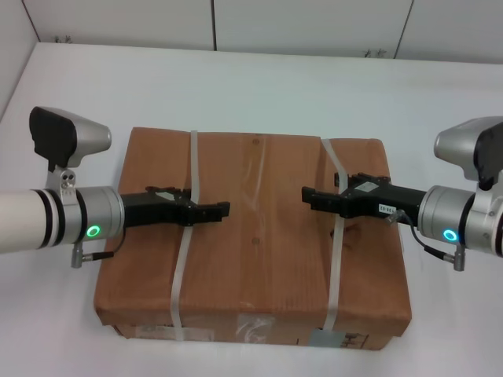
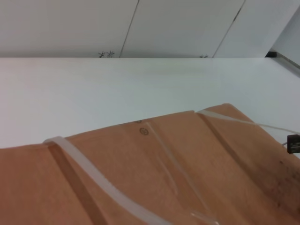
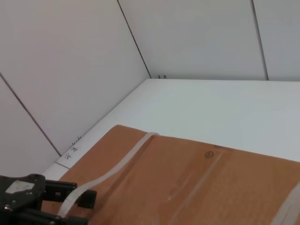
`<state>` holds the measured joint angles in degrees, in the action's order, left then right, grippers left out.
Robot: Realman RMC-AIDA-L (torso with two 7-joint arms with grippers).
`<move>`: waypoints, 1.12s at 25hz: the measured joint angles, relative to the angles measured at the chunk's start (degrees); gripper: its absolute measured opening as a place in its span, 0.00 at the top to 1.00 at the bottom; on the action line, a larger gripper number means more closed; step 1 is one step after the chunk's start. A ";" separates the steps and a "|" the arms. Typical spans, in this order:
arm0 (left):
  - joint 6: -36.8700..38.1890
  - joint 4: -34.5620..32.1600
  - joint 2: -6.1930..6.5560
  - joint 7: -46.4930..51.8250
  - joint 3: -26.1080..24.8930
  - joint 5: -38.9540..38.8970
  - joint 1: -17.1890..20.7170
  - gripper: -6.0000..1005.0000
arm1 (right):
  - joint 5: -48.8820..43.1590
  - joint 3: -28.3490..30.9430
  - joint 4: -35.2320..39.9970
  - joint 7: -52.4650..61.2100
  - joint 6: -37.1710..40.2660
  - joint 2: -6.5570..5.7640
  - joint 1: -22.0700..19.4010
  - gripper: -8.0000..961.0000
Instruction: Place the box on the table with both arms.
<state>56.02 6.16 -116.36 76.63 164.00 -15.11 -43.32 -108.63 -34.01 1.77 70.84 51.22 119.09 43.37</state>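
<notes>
Box [image 1: 255, 236] near table [image 1: 259, 78] front edge, centred | L gripper [image 1: 211, 210] hooked under L strap [image 1: 187, 228], R gripper [image 1: 322, 199] under R strap [image 1: 336, 236], finger opening: can't tell | risk: strap slips off/snaps, box tilts & drops.

surface: white table [image 1: 259, 86] | on it: brown strapped cardboard box [image 1: 255, 259], lying flat

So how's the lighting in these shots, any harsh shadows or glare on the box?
Head view: even, soft light; the box casts only a faint shadow on the table, and its centre tape shows mild sheen. Left wrist view: the nearest strap looks soft. Right wrist view: evenly lit, no glare.
</notes>
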 joint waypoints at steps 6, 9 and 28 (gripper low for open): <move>0.02 0.14 0.16 0.38 0.00 -0.60 0.34 0.16 | 0.17 0.72 0.26 0.00 1.03 0.00 -1.46 0.07; 0.63 0.09 0.45 0.46 0.00 -1.21 0.59 0.16 | 0.16 1.03 0.57 0.01 1.47 0.01 -1.98 0.07; 9.07 0.53 2.20 -0.87 0.09 -6.01 2.60 0.16 | 2.47 2.28 5.50 -0.35 10.18 -0.17 -7.00 0.08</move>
<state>65.08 6.69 -114.17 75.76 164.09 -21.12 -40.72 -106.16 -31.73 7.27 70.49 61.39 118.92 36.36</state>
